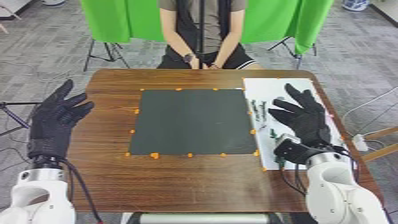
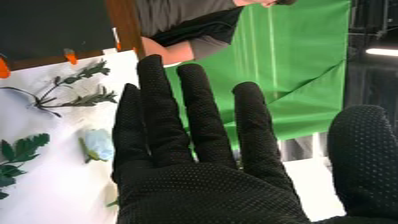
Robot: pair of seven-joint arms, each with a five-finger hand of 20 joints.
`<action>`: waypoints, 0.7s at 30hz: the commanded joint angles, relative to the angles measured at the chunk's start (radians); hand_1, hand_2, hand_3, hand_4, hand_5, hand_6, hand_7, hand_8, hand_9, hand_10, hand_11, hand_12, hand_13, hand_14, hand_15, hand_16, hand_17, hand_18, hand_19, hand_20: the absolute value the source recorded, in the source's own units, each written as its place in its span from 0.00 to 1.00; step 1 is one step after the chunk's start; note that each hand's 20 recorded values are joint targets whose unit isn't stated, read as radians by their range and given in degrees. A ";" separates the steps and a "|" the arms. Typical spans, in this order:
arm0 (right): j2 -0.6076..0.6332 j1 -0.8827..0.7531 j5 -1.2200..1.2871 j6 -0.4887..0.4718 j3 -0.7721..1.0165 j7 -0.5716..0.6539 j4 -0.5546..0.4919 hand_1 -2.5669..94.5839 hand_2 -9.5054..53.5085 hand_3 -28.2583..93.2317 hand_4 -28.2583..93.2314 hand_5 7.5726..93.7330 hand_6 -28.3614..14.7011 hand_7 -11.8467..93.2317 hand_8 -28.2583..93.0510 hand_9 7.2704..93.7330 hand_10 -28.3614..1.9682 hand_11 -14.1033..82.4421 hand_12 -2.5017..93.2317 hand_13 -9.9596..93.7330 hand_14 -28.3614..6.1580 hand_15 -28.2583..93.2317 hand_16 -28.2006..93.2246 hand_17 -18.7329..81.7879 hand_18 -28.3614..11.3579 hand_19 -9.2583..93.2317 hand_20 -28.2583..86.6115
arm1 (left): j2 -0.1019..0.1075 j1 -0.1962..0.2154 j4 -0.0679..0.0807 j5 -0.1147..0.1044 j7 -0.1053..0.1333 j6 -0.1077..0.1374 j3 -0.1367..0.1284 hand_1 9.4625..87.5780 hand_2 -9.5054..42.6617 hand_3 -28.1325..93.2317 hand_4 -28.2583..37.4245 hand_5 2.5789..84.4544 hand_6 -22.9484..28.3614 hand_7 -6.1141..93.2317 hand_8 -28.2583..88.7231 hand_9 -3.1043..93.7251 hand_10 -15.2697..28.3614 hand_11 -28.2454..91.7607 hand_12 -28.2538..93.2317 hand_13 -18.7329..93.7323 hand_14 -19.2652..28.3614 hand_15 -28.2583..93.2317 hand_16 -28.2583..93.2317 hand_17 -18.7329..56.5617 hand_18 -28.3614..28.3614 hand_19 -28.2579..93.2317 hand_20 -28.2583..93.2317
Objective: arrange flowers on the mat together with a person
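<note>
In the head view my right hand [image 1: 305,120] is over the white sheet [image 1: 263,86] at the table's right, its fingers straight and holding nothing. Green stems [image 1: 259,111] lie on that sheet beside it. My left hand [image 1: 59,119] is at the table's left edge, also open, well apart from the dark mat [image 1: 194,121], which has nothing on it. The right wrist view has my right hand [image 2: 204,185] with fingers extended; near it on the white sheet [image 2: 44,130] are a pale blue flower [image 2: 97,144], a leafy sprig [image 2: 19,155] and a thin branched stem [image 2: 75,100].
Orange tape pieces [image 1: 155,156] line the mat's edges on the brown table [image 1: 213,185]. Across the table sits a person with hands together in the lap, in front of a green cloth. A black cable hangs beside each arm.
</note>
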 commanded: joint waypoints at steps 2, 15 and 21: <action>-0.002 -0.006 -0.013 -0.003 -0.002 0.000 -0.009 0.13 0.43 0.79 0.01 0.32 0.70 0.22 0.14 0.45 0.39 0.30 0.17 0.46 0.29 0.49 0.35 0.24 0.24 0.50 0.41 | -0.017 0.014 0.004 0.002 -0.015 -0.006 0.001 0.16 0.31 0.85 0.01 0.41 0.60 0.12 0.19 0.41 0.81 0.43 0.33 0.44 0.98 0.65 0.17 0.25 1.00 0.74 0.36; 0.001 -0.001 -0.016 -0.004 -0.007 0.000 -0.008 0.13 0.42 0.79 0.01 0.32 0.70 0.22 0.14 0.45 0.39 0.30 0.17 0.46 0.29 0.49 0.35 0.24 0.24 0.50 0.41 | -0.015 0.010 0.002 0.006 -0.016 -0.010 0.004 0.16 0.32 0.85 0.02 0.40 0.60 0.11 0.19 0.41 0.81 0.43 0.33 0.43 0.98 0.64 0.18 0.23 1.00 0.74 0.36; 0.003 0.000 -0.015 0.000 -0.008 0.001 -0.009 0.13 0.42 0.79 0.01 0.32 0.70 0.22 0.14 0.45 0.39 0.30 0.17 0.46 0.29 0.49 0.35 0.24 0.24 0.50 0.41 | -0.014 0.010 0.002 0.000 -0.010 -0.008 0.005 0.16 0.32 0.85 0.02 0.40 0.60 0.11 0.19 0.41 0.81 0.42 0.33 0.43 0.98 0.64 0.18 0.23 1.00 0.74 0.36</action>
